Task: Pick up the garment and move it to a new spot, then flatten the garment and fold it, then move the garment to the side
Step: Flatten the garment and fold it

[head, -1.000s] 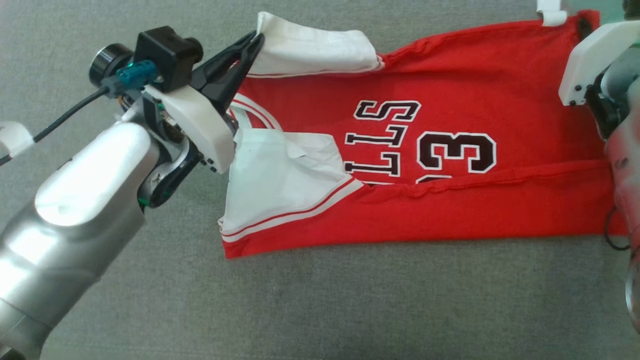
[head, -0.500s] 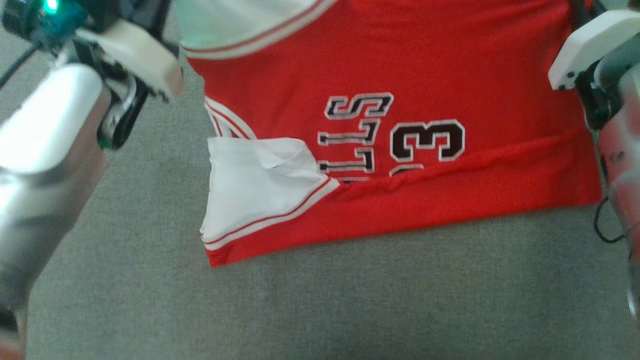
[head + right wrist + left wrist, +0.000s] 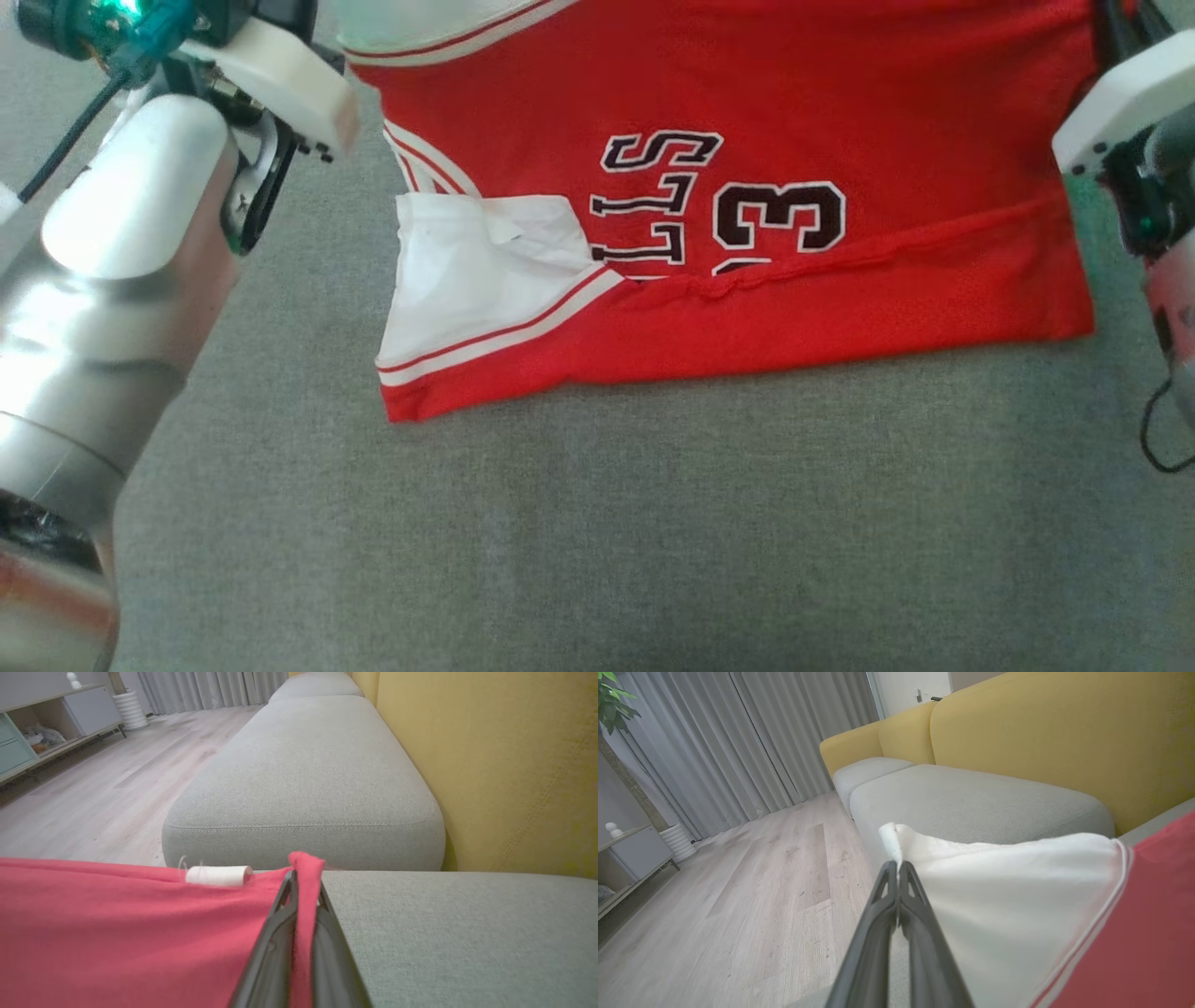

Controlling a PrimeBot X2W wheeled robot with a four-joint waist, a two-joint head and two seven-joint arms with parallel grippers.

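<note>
Jersey: the red basketball jersey [image 3: 840,308] lies across the grey sofa cushion [image 3: 653,541]. Its near edge is folded over and resting there, and its far edge runs off the top of the head view.
Change: a second ago that far edge sat within the head view. Now it is past the top, and the red cloth looks tauter. The whole view has shifted too, so part of this is the camera.
Meaning: probably the far edge is being raised, to pull flat or carry over for the fold.
Left pincer [image 3: 896,868]: shut tight on the white shoulder corner.
Right pincer [image 3: 303,877]: shut on a red hem corner, with cloth draped over the tips.
Fabric: thin, limp and smooth-knit, with a white lining panel [image 3: 467,280] with striped trim and stitched black lettering [image 3: 653,196].
Cushion: coarse woven grey with rounded edges.
Backrest [image 3: 490,765]: mustard yellow.
</note>
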